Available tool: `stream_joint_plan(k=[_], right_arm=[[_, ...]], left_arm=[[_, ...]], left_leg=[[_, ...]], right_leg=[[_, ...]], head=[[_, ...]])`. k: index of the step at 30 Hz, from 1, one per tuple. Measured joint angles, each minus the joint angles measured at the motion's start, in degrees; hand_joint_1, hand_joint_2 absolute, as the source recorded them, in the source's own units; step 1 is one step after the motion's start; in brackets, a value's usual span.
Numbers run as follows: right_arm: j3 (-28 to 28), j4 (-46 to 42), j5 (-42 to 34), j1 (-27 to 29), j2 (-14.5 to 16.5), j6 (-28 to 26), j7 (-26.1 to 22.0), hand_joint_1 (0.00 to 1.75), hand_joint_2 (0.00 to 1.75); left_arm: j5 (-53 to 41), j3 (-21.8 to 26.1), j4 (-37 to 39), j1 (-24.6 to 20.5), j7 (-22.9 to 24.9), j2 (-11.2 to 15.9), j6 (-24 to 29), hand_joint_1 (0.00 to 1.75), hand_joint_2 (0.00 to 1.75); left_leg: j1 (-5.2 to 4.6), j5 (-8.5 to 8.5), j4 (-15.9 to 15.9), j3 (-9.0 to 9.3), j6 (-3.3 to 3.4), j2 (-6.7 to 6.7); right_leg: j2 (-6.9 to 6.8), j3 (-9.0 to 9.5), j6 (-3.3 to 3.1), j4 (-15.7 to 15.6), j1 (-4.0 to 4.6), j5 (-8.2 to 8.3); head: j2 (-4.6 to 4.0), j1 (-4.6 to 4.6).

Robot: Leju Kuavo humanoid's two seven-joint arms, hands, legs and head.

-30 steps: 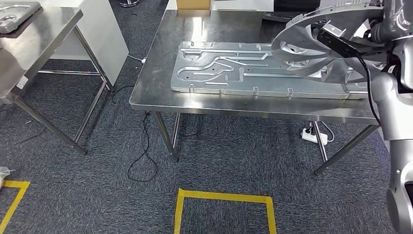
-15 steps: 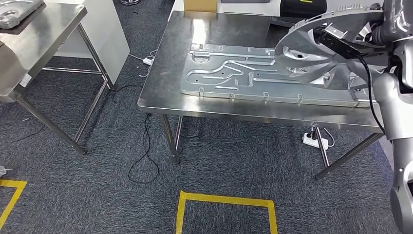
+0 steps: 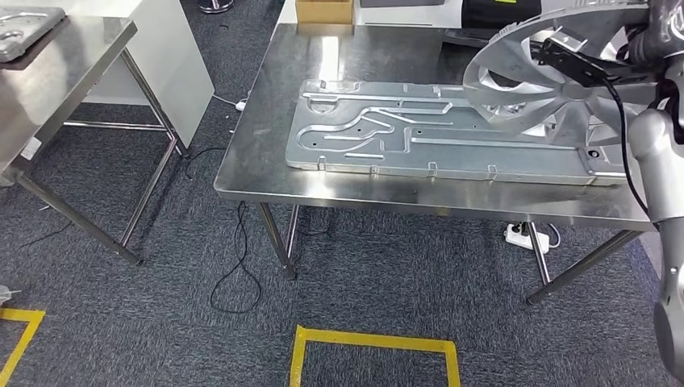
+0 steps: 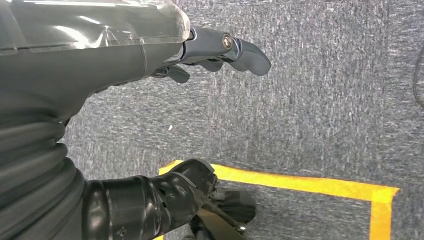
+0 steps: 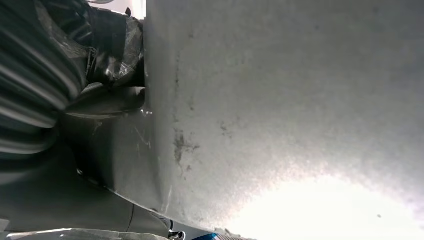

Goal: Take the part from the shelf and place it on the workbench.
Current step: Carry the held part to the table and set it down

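Fingers of the left hand [image 4: 215,50] stretch out loosely apart with nothing between them, hanging over the grey carpet [image 4: 325,100] near a yellow tape corner [image 4: 350,187]. Over on the other side, the right hand [image 5: 107,55] is pressed right up against a pale, scuffed metal face, dark fingers [image 5: 117,42] bunched at its edge, and it grips the part [image 3: 556,76]. And what a part: a big round silver casting like a fan wheel, toothed rim, broad blades sweeping in to a hub, held aloft and tilted at the right end of the workbench [image 3: 266,173], above the surface and not set down. A black cable [image 3: 617,121] runs across its face and down along the silver right arm [image 3: 657,161]. Beneath it lies a long flat stamped metal panel [image 3: 387,133] with raised channels, resting on the steel top; its far right end disappears behind the wheel. The part's upper rim is cut off by the top of the head view, and the grip itself is hard to make out there, lost behind the blades. From the right wrist camera the glare washes out one whole corner. The right arm rises up the frame's right side, elbow bent, forearm angled in toward the hub. A second steel table [image 3: 56,64] stands off to the left, well apart.
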Motion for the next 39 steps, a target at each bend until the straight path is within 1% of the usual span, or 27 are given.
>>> stream_joint_plan(k=[2, 3, 4, 5, 8, 9, 11, 13, 15, 16, 17, 18, 20, 21, 23, 25, 26, 28, 29, 30, 31, 32, 34, 35, 36, 38, 39], right_arm=[[0.08, 0.15, -0.01, -0.02, -0.01, 0.00, -0.01, 1.75, 1.75], [0.09, 0.20, -0.01, -0.12, -0.03, -0.04, -0.01, 1.75, 1.75], [0.10, 0.26, -0.01, -0.23, -0.05, -0.12, 0.01, 1.75, 1.75], [0.12, 0.33, -0.01, -0.32, -0.11, -0.22, 0.04, 1.75, 1.75], [0.21, 0.69, 0.07, 0.07, -0.39, -0.46, 0.12, 1.75, 1.75], [0.29, 0.81, 0.09, 0.30, -0.48, -0.49, 0.12, 1.75, 1.75], [0.45, 0.97, 0.10, 0.49, -0.72, -0.50, 0.13, 1.75, 1.75], [0.50, 1.09, 0.16, 0.61, -0.96, -0.50, 0.18, 1.75, 1.75], [0.56, 1.28, 0.24, 0.91, -1.05, -0.50, 0.24, 1.75, 1.75], [0.61, 1.40, 0.26, 1.01, -1.05, -0.51, 0.26, 1.75, 1.75], [0.66, 1.51, 0.28, 1.06, -1.08, -0.52, 0.26, 1.75, 1.75], [0.69, 1.66, 0.32, 1.11, -1.11, -0.56, 0.27, 1.75, 1.75], [0.76, 2.14, 0.40, 1.25, -1.38, -0.89, 0.31, 1.75, 1.75], [0.81, 2.36, 0.44, 1.48, -1.55, -1.08, 0.28, 1.75, 1.75], [0.90, 2.59, 0.46, 1.87, -1.97, -1.37, 0.24, 1.75, 1.75], [0.91, 2.81, 0.42, 2.01, -2.15, -1.48, 0.16, 1.75, 1.75], [0.91, 2.94, 0.40, 2.00, -2.14, -1.51, 0.10, 1.75, 1.75], [0.91, 3.19, 0.39, 1.99, -2.14, -1.52, 0.02, 1.75, 1.75], [0.91, 3.34, 0.52, 1.98, -2.14, -1.52, 0.01, 1.75, 1.75], [0.92, 3.62, 0.95, 1.97, -2.14, -1.55, 0.02, 1.75, 1.75], [0.94, 4.06, 1.50, 1.98, -2.15, -1.60, 0.05, 1.75, 1.75], [0.96, 4.67, 2.07, 1.99, -2.17, -1.67, 0.08, 1.75, 1.75], [0.99, 6.49, 2.63, 2.07, -2.21, -2.30, 0.04, 1.75, 1.75], [1.00, 7.48, 2.60, 2.15, -2.23, -2.91, -0.03, 1.75, 1.75], [0.98, 8.47, 2.50, 2.26, -2.28, -3.68, -0.10, 1.75, 1.75], [0.90, 10.23, 2.12, 2.63, -2.47, -5.06, -0.37, 1.75, 1.75], [0.78, 11.04, 1.88, 2.94, -2.64, -5.56, -0.54, 1.75, 1.75]], left_arm=[[-0.01, 0.01, 0.00, 0.06, 0.07, -0.02, 0.00, 0.00, 1.75], [-0.02, 0.01, -0.01, 0.07, 0.16, -0.02, 0.02, 0.00, 1.75], [-0.02, 0.02, -0.01, 0.06, 0.25, -0.02, 0.05, 0.00, 1.75], [-0.03, 0.02, -0.01, 0.04, 0.35, -0.02, 0.08, 0.00, 1.75], [-0.06, 0.02, -0.02, 0.05, 0.55, -0.01, 0.14, 0.00, 1.75], [-0.06, 0.03, -0.02, 0.09, 0.58, -0.01, 0.15, 0.00, 1.75], [-0.05, 0.04, -0.02, 0.15, 0.62, -0.01, 0.15, 0.00, 1.75], [-0.04, 0.07, -0.02, 0.13, 0.64, 0.00, 0.18, 0.00, 1.75], [-0.03, 0.10, -0.02, 0.23, 0.72, -0.01, 0.21, 0.00, 1.75], [-0.03, 0.12, -0.01, 0.31, 0.77, -0.04, 0.24, 0.00, 1.75], [-0.03, 0.14, -0.01, 0.39, 0.81, -0.08, 0.26, 0.00, 1.75], [-0.03, 0.18, -0.01, 0.46, 0.85, -0.12, 0.32, 0.00, 1.75], [0.05, 0.39, -0.02, 0.37, 1.01, -0.13, 0.68, 0.00, 1.75], [0.14, 0.55, -0.03, 0.17, 1.10, -0.11, 0.99, 0.00, 1.75], [0.44, 0.89, -0.04, -0.16, 1.20, -0.08, 1.66, 0.00, 1.75], [0.68, 1.13, -0.05, -0.21, 1.20, -0.07, 2.02, 0.00, 1.75], [0.72, 1.20, -0.05, -0.26, 1.20, -0.07, 2.08, 0.00, 1.75], [0.86, 1.30, -0.04, -0.35, 1.16, -0.10, 1.93, 0.00, 1.75], [0.98, 1.38, -0.04, -0.36, 1.06, -0.11, 1.71, 0.00, 1.75], [1.12, 1.46, -0.04, -0.34, 0.90, -0.11, 1.37, 0.00, 1.75], [1.21, 1.58, -0.04, -0.30, 0.70, -0.11, 1.05, 0.00, 1.75], [1.24, 1.72, -0.04, -0.26, 0.50, -0.10, 0.81, 0.00, 1.75], [1.18, 1.99, -0.04, -0.18, 0.21, -0.06, 0.62, 0.00, 1.75], [1.14, 2.11, -0.04, -0.20, 0.11, -0.02, 0.60, 0.00, 1.75], [1.13, 2.21, -0.04, -0.23, 0.03, 0.01, 0.62, 0.00, 1.75], [1.30, 2.42, -0.04, -0.29, -0.10, 0.04, 0.96, 0.00, 1.75], [1.50, 2.52, -0.04, -0.27, -0.14, 0.05, 1.19, 0.00, 1.75]], left_leg=[[-0.05, 5.17, -6.54, 2.01, 0.44, -0.03], [-0.24, 6.84, -9.67, 3.41, 0.69, -0.03], [-0.51, 7.37, -12.42, 4.86, 0.96, -0.02], [-0.83, 6.96, -13.95, 5.84, 1.21, 0.02], [-1.30, 5.63, -16.97, 8.35, 2.13, 0.13], [-1.26, 5.42, -17.68, 9.26, 2.48, 0.11], [-1.17, 4.65, -18.41, 10.91, 3.14, 0.04], [-1.14, 3.25, -18.46, 12.58, 3.46, -0.07], [-1.04, 1.24, -18.44, 15.18, 3.29, -0.23], [-0.95, 0.08, -18.39, 16.68, 3.10, -0.30], [-0.86, -1.06, -18.26, 18.04, 2.85, -0.35], [-0.86, -2.26, -17.96, 19.15, 2.55, -0.42], [-0.91, -4.42, -17.07, 20.10, 1.89, -0.66], [-0.90, -5.15, -16.70, 20.38, 1.58, -0.75], [-0.72, -5.56, -16.24, 20.66, 1.11, -0.77], [-0.45, -5.24, -12.92, 19.11, 0.55, -0.61], [-0.32, -5.63, -10.00, 17.43, 0.15, -0.50], [-0.10, -8.27, -3.24, 12.42, -0.48, -0.24], [-0.05, -9.95, -0.97, 10.05, -0.65, -0.14], [-0.03, -10.87, -0.10, 8.24, -0.65, -0.06], [-0.03, -10.27, -1.08, 7.41, -0.50, -0.03], [-0.08, -8.05, -3.66, 7.28, -0.13, -0.02], [-0.45, -1.23, -10.90, 8.52, 1.00, -0.07], [-0.70, 0.82, -13.53, 9.07, 1.51, -0.13], [-0.92, 2.00, -14.99, 9.34, 1.91, -0.19], [-1.04, 2.46, -15.67, 9.77, 2.28, -0.26], [-0.88, 3.23, -16.22, 10.23, 2.37, -0.19]], right_leg=[[0.04, 1.66, 0.14, -0.10, 0.01, -1.28], [0.08, 2.35, 0.30, -0.28, 0.01, -1.84], [0.14, 2.88, 0.55, -0.59, -0.06, -2.27], [0.20, 3.33, 0.86, -1.00, -0.20, -2.45], [0.23, 3.30, 1.89, 0.18, -0.62, -1.20], [0.19, 2.33, 2.05, 2.00, -0.68, -0.68], [0.15, -1.44, 2.07, 7.29, -0.71, -1.02], [0.16, -6.36, 2.32, 12.34, -0.66, -3.56], [0.10, -9.81, 2.71, 13.09, -0.80, -5.61], [0.03, -10.57, 2.87, 11.40, -0.90, -5.25], [-0.04, -10.65, 2.97, 8.47, -1.02, -2.96], [-0.12, -10.65, 3.04, 4.97, -1.11, 1.26], [-0.08, -10.74, 2.48, 0.85, -0.89, 8.43], [0.02, -10.91, 2.03, 0.28, -0.74, 10.15], [0.26, -10.73, 1.12, 0.73, -0.57, 9.48], [0.27, -9.78, 0.45, 0.39, -0.74, 8.58], [0.31, -9.18, 0.20, 0.17, -0.77, 8.20], [0.29, -8.09, 0.01, -0.10, -0.67, 7.34], [0.28, -7.49, -0.02, -0.14, -0.58, 6.84], [0.27, -6.80, -0.04, -0.16, -0.47, 6.31], [0.27, -6.10, -0.06, -0.16, -0.33, 5.81], [0.26, -5.35, -0.07, -0.17, -0.20, 5.31], [0.29, -4.25, -0.03, -0.25, -0.03, 4.67], [0.33, -3.96, 0.08, -0.32, 0.01, 4.50], [0.39, -3.82, 0.29, -0.40, 0.03, 4.40], [0.53, -3.44, 0.96, -0.78, 0.10, 4.32], [0.53, -3.21, 1.28, -0.76, 0.09, 4.17]], head=[[0.00, 0.01], [0.00, 0.02], [0.00, 0.02], [0.00, 0.03], [0.00, 0.02], [0.00, 0.02], [0.00, 0.03], [0.00, 0.03], [0.00, 0.03], [0.00, 0.04], [0.00, 0.04], [0.00, 0.06], [0.01, 0.01], [0.01, 0.00], [0.01, -0.05], [0.00, 0.00], [0.00, -0.03], [0.00, -0.02], [0.00, 0.00], [0.00, -0.02], [0.00, -0.02], [0.00, -0.02], [0.00, 0.00], [0.00, 0.01], [0.00, 0.01], [0.00, 0.01], [0.00, 0.01]])
